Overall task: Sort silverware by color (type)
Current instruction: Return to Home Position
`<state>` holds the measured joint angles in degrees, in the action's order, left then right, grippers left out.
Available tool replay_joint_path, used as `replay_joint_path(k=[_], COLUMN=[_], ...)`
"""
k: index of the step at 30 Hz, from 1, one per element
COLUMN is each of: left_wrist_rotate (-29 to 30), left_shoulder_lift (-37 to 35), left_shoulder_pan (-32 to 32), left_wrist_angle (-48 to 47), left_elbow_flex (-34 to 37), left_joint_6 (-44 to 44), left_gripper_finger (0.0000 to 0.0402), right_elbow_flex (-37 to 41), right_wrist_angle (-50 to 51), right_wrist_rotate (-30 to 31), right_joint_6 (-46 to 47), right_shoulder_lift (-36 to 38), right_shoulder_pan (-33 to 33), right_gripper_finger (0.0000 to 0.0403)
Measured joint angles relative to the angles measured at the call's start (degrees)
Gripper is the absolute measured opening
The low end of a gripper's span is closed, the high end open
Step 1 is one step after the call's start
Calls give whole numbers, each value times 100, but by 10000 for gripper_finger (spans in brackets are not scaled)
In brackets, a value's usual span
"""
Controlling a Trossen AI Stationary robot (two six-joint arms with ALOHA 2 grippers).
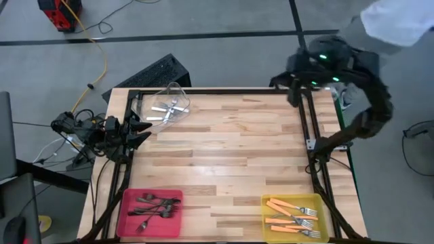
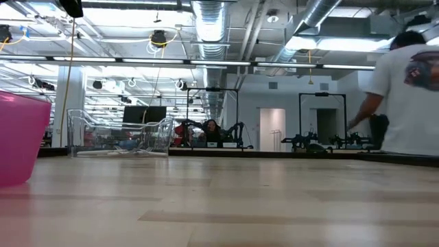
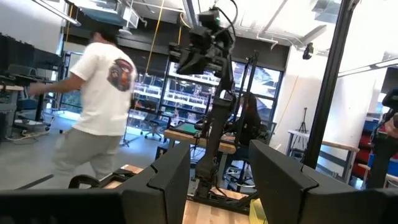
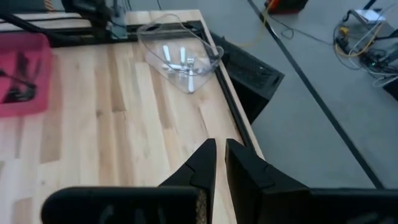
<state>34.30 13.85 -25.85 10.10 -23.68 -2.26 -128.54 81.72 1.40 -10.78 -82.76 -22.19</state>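
**While Left Arm Is Idling, Forks Are Lying Sorted**

Silver forks are filling the clear bin at ten o'clock; black forks, pink bin, seven; orange forks, yellow bin, five. Left gripper at nine is gaping empty; right gripper at one is holding nothing, nearly closed.

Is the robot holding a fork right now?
No, nothing is held. The left gripper is open and empty at the left edge of the wooden table; the right gripper, at its far right corner, is shut on nothing.
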Motion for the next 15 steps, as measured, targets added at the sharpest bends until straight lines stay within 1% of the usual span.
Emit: replay_joint_path(k=[5, 10, 15], left_wrist_rotate=[0, 48, 52], left_shoulder_lift=[0, 0, 0], left_shoulder_pan=[0, 0, 1], left_wrist_angle=[-8, -8, -12], left_elbow_flex=[0, 0, 0], left_joint_6=[-2, 28, 24], left_gripper_finger=[151, 151, 151], right_elbow_flex=[1005, 2401, 3802], right_wrist_angle=[-344, -1181, -1902], right_wrist_rotate=[-7, -1, 1], right_joint_6=[314, 371, 190], right_shoulder_lift=[962, 1992, 3027], right_shoulder_pan=[138, 291, 342], right_gripper_finger=[60, 60, 60])
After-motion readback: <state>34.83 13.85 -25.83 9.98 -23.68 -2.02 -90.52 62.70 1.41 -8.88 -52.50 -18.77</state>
